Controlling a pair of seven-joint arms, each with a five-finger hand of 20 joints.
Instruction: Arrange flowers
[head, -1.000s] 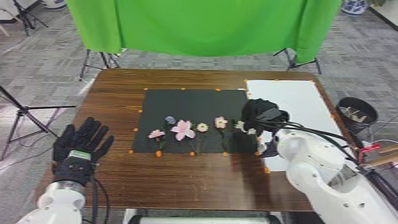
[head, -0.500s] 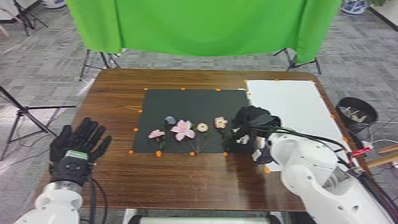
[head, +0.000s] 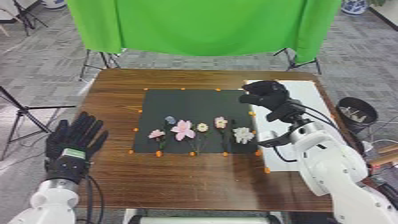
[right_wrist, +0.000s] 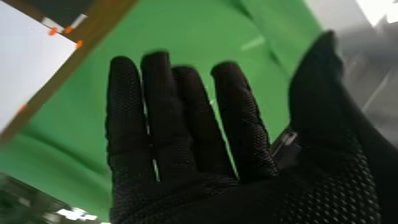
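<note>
And here's the robot's left hand (head: 73, 135), all in black fabric, with a green-and-white patch (head: 73, 153) standing out near the wrist! Below it comes the left arm (head: 53, 199), glossy white and rounded, dark cables (head: 99, 197) running beside it. Over to the right arm (head: 327, 162), white again, smooth curved shells with small dark round spots, and black cables (head: 330, 118) trailing along it, one bowing out in a loop! The right hand (head: 266, 95) wears black too, and up close in the wrist view, what texture: fine mesh on the fingers, pale-flecked, pebbly grain toward the thumb's base!
</note>
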